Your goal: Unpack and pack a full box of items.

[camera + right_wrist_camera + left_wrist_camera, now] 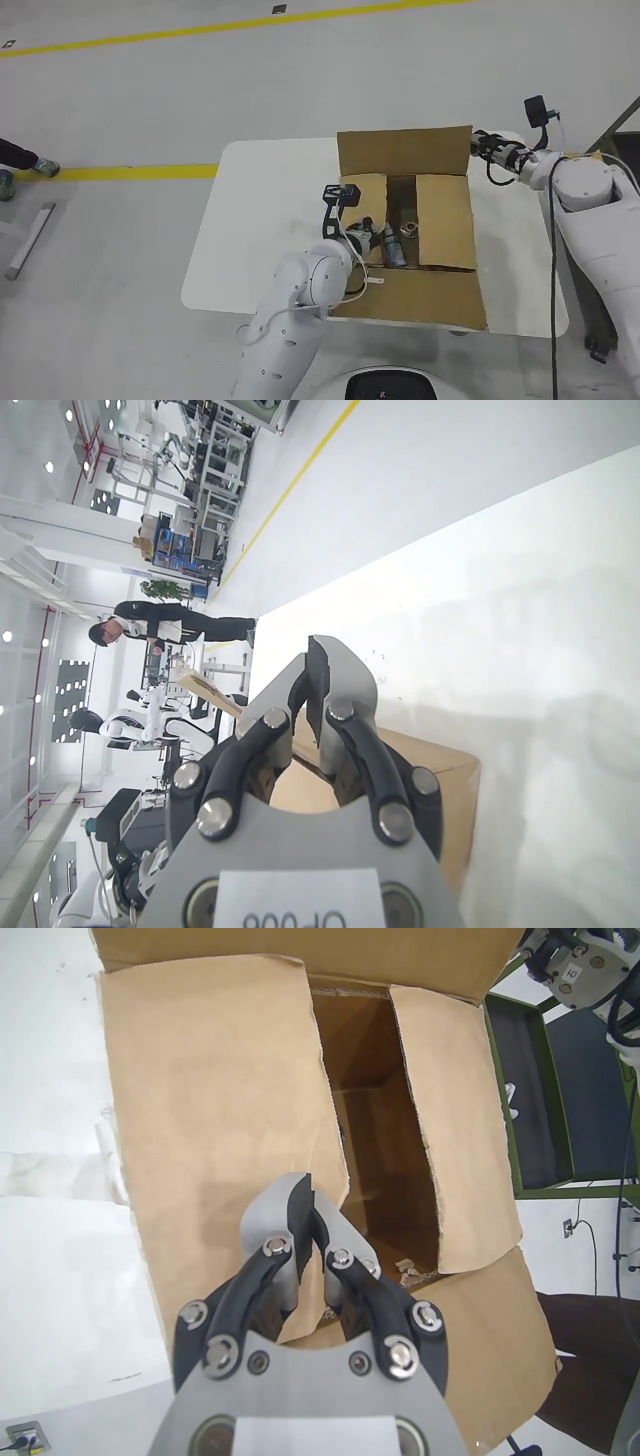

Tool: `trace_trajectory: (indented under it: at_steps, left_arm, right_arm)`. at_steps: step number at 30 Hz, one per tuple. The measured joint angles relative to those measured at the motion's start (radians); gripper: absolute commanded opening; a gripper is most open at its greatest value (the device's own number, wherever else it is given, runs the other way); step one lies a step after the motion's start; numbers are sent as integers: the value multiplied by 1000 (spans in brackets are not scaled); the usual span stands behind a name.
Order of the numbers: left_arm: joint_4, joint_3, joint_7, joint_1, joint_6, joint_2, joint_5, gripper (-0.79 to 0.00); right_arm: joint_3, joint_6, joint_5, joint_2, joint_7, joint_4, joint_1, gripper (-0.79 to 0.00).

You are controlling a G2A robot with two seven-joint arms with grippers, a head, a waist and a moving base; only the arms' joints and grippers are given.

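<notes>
Container: 1 cardboard box (415,297) stands on the white table (260,230), toward its right half, with all 4 flaps undone. The far flap (405,152) stands upright, and the near flap (475,1328) lies folded outward toward the robot. The left inner flap (210,1103) and right inner flap (450,1128) lie roughly level over the opening, with a gap between them. Their facing edges are ragged and torn.

Contents (seen through the gap): 1 bottle (393,245) lies at the near end. Just beyond it is 1 small round item (408,232), too small to identify. Cardboard scraps (407,1270) lie at the near inner edge. The far part of the floor is bare brown board.

Left gripper (312,1208): fingers pressed together on the torn edge of the left inner flap, near its near corner.

Right gripper (312,680): at the far flap's right corner, fingers closed, apparently pinching that flap's edge.
</notes>
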Motion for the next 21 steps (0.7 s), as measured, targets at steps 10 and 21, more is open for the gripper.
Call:
trace_trajectory:
  at_steps: [10,21]
  left_arm:
    - [21,-8,2,-4,6,2,-9,-696]
    - [-18,-59,4,13,24,12,-3,0]
  right_arm:
    - [-1,-124,23,6,80,27,18,-785]
    - [39,-184,68,28,168,-117,-70,-785]
